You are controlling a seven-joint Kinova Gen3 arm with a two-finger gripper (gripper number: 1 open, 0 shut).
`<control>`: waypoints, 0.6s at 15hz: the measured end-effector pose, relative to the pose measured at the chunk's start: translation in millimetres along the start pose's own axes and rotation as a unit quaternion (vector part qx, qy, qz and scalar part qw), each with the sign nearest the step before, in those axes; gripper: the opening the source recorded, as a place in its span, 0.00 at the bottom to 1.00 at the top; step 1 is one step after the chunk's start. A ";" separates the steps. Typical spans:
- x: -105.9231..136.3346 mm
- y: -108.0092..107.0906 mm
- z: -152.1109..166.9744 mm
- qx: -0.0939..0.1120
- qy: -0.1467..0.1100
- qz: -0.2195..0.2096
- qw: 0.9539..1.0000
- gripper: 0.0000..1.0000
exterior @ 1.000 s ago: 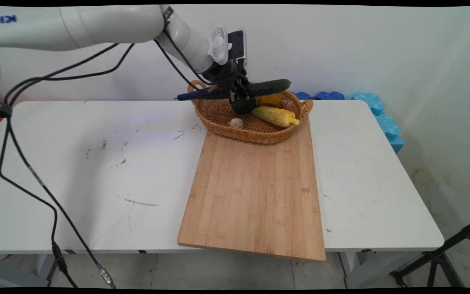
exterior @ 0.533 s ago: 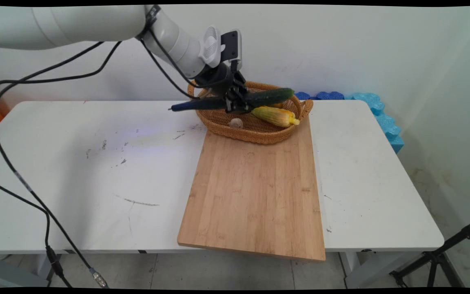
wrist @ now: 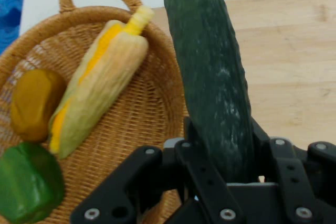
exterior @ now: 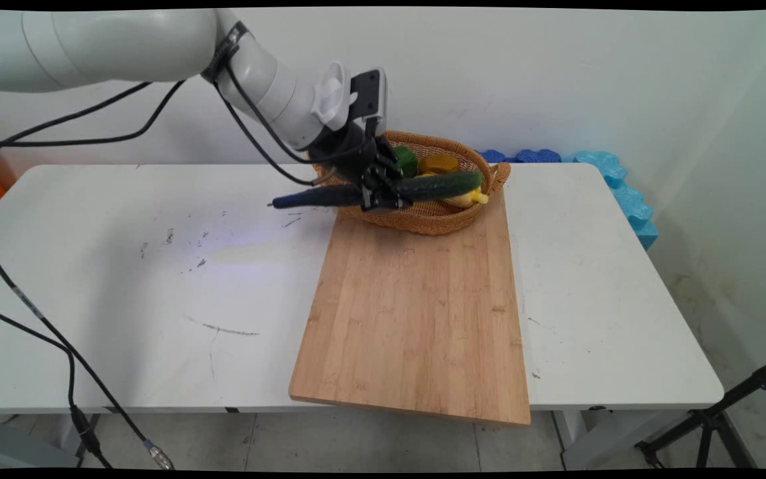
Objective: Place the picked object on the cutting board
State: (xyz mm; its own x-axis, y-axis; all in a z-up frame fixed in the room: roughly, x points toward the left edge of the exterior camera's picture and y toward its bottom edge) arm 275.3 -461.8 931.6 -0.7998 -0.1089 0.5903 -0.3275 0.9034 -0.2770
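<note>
You see the pincer (exterior: 378, 197), clamped on the long bumpy cucumber (exterior: 423, 187), now nearer the woven basket's (exterior: 423, 223) front rim above the smooth wooden board (exterior: 416, 313).

— Where was the arm (exterior: 157, 46)?
— It reached in from the upper left, wrist angled down to the right.
— And the gripper (exterior: 383, 193)?
— Its fingers (wrist: 199, 150) were clamped on a cucumber (exterior: 436, 185), held level.
</note>
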 end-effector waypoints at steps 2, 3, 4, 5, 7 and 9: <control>-3.0 5.6 3.5 -0.007 0.001 -0.004 1.000 0.00; -4.9 8.5 6.0 -0.010 0.001 -0.006 1.000 0.00; -6.3 10.5 8.2 -0.013 0.001 -0.008 1.000 0.00; -8.5 13.2 11.7 -0.016 0.001 -0.010 1.000 0.00; -12.1 17.6 18.3 -0.021 0.001 -0.013 1.000 0.00; -16.5 22.3 28.5 -0.026 0.000 -0.015 1.000 0.00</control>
State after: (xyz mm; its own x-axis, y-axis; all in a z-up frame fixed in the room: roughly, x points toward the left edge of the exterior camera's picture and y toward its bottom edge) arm 266.9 -451.7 894.0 -0.7904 -0.1356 0.5973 -0.3238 0.9203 -0.2196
